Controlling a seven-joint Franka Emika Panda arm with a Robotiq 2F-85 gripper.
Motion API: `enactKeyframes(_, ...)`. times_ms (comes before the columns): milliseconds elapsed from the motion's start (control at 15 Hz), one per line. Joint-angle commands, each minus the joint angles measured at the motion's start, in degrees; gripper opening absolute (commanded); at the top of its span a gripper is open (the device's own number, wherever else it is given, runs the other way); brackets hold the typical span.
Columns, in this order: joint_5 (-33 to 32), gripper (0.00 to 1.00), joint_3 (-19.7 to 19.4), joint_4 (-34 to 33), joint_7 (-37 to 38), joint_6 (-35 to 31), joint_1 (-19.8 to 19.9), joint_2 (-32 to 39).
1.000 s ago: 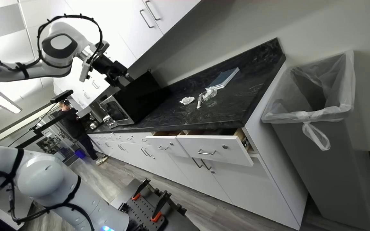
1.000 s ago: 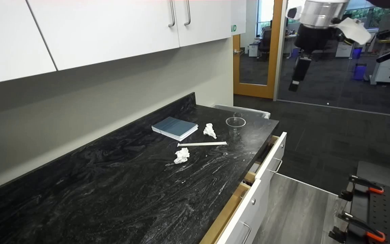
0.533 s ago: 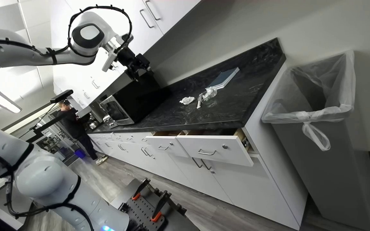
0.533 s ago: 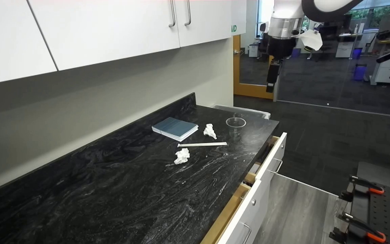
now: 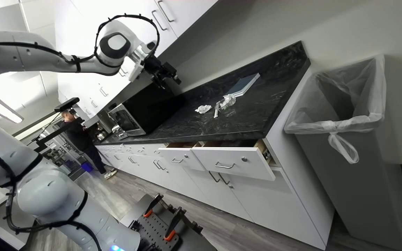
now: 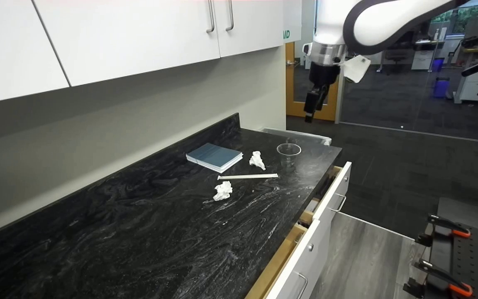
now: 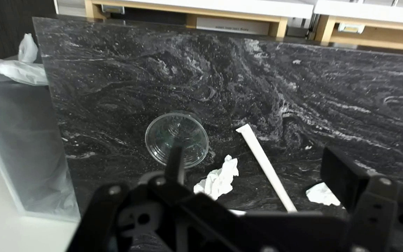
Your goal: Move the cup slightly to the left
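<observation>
A clear plastic cup (image 6: 288, 157) stands upright near the far end of the dark counter. It also shows in the wrist view (image 7: 178, 127), left of the middle, seen from above; in an exterior view it is hard to make out. My gripper (image 7: 254, 162) is open and empty, its two fingers wide apart. One finger (image 7: 175, 161) overlaps the cup's near rim in the wrist view, but the gripper is well above the counter, apart from the cup. The gripper shows in both exterior views (image 5: 170, 83) (image 6: 313, 113), in the air.
A wrapped straw (image 6: 248, 177), two crumpled papers (image 6: 257, 160) (image 6: 223, 190) and a blue notebook (image 6: 215, 157) lie near the cup. Drawers (image 5: 234, 162) stand open under the counter edge. A lined bin (image 5: 358, 157) adjoins the counter end. Upper cabinets (image 6: 139, 37) overhang. A microwave (image 5: 127, 120) stands farther along.
The arm has swung in toward the counter: my gripper moved right in one exterior view, and left and slightly down in the opposite one. The cup and other items have not moved.
</observation>
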State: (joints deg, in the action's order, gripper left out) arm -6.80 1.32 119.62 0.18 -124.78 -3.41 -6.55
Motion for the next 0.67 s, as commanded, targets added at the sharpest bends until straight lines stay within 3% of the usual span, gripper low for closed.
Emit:
enactKeyframes(0,-1.04,1.00,0.01,-9.09,4.21,-3.38,1.37,13.92)
enactKeyframes(267,-0.84,1.00,-1.41,-18.18,7.06,-1.89,1.09,25.44)
enactKeyframes(600,-0.54,1.00,-2.60,-27.89,7.87,0.03,0.45,34.77)
